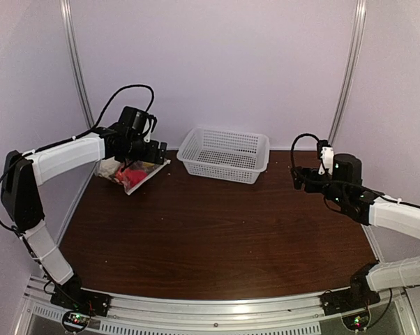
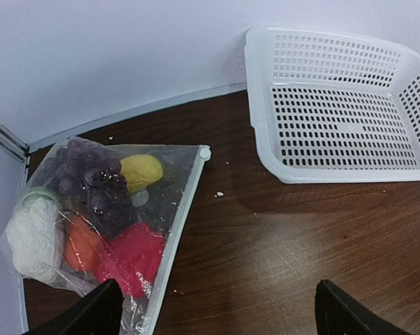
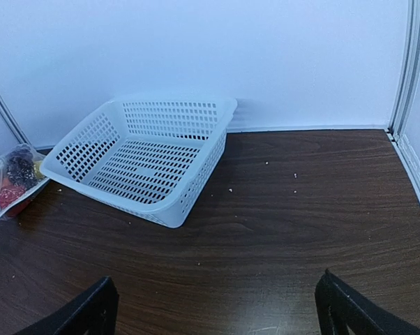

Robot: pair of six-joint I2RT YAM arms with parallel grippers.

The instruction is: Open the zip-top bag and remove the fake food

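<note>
The bag [image 2: 176, 204] with food [image 2: 137, 255] was seen left of the basket [image 2: 335, 125]; left fingers [image 2: 98, 310] and right fingers [image 3: 91, 310] were spread.

I count one zip-top bag [image 2: 169, 209] on the surface [image 1: 217, 230]. Inside it I can make out five pieces of fake food [image 2: 119, 209]: one purple grape bunch [image 2: 91, 178], one yellow piece [image 2: 141, 171], one orange piece [image 2: 81, 244], one red piece [image 2: 137, 255] and one white lumpy piece [image 2: 32, 237]. There may be more under them, but I cannot tell. There is one white basket [image 2: 260, 125]. I have two arms, one left arm [image 1: 63, 157] and one right arm [image 1: 405, 216].
</note>
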